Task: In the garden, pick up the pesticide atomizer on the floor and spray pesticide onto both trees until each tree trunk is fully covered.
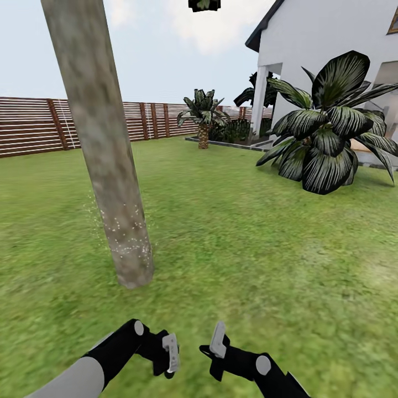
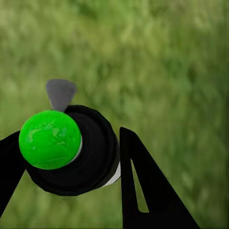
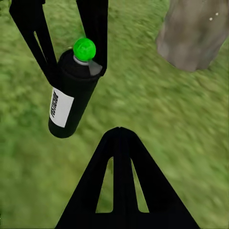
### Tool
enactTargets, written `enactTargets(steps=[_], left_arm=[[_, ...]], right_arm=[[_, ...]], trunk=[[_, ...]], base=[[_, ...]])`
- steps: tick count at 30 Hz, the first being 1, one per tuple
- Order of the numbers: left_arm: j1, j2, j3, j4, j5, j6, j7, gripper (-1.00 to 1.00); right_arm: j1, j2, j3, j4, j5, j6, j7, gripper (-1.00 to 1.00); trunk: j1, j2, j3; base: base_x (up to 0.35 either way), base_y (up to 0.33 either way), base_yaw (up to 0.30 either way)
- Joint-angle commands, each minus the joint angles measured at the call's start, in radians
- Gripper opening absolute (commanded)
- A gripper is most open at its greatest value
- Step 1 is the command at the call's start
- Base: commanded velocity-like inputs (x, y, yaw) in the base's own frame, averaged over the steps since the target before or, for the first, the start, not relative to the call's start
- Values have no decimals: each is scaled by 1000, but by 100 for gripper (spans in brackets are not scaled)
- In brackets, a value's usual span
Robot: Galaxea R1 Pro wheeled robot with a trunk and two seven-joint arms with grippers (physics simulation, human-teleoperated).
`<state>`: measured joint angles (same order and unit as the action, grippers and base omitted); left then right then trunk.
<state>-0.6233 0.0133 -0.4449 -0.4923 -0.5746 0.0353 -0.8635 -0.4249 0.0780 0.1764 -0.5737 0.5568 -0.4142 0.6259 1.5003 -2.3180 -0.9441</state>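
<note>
The pesticide atomizer (image 3: 71, 95) is a black can with a white label and a round green cap (image 2: 49, 139). My left gripper (image 2: 67, 143) is shut on it just below the cap, and it hangs tilted above the grass. In the head view, the left gripper (image 1: 171, 352) and right gripper (image 1: 219, 337) sit low and close together, short of the tree trunk (image 1: 105, 166). That trunk is thick and grey-tan, with white specks (image 1: 130, 237) scattered over its lower part. My right gripper (image 3: 119, 133) is shut on nothing, its fingers pressed together. The trunk's base (image 3: 193, 33) lies beyond the can.
Green lawn (image 1: 232, 237) stretches ahead and to the right. A brown slatted fence (image 1: 33, 124) runs along the back. A large dark broad-leaved plant (image 1: 326, 143) stands by the white house (image 1: 326, 38) at the right, with a short palm (image 1: 203, 119) farther back.
</note>
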Motion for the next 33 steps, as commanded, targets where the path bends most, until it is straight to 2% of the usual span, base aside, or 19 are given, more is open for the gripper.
enactTargets(steps=[1, 4, 6, 14, 25, 33], left_arm=[[0, -6, 0, 0, -23, 3, 0, -100], [0, -27, 3, 0, -99, 8, 0, -100], [0, -29, 4, 0, -108, 10, 0, -100], [-1, -64, 6, 0, -109, 12, 7, -100], [0, -78, 11, 0, -101, 8, 11, -100], [0, -102, 14, 0, -99, 6, 12, -100]], right_arm=[[0, 5, 0, 0, 0, 0, 0, -100], [0, 12, 0, -1, 0, 0, 0, -100], [0, 12, 0, -1, 0, 0, 0, -100], [0, 13, 0, -2, 0, 0, 0, -100], [0, 14, 0, -14, 0, 0, 0, -100], [0, 14, 0, -14, 0, 0, 0, -100]], trunk=[[0, 0, 0], [0, 0, 0], [0, 0, 0], [0, 0, 0], [0, 0, 0], [0, 0, 0]], base=[[0, 0, 0], [0, 0, 0], [0, 0, 0], [0, 0, 0], [0, 0, 0], [0, 0, 0]])
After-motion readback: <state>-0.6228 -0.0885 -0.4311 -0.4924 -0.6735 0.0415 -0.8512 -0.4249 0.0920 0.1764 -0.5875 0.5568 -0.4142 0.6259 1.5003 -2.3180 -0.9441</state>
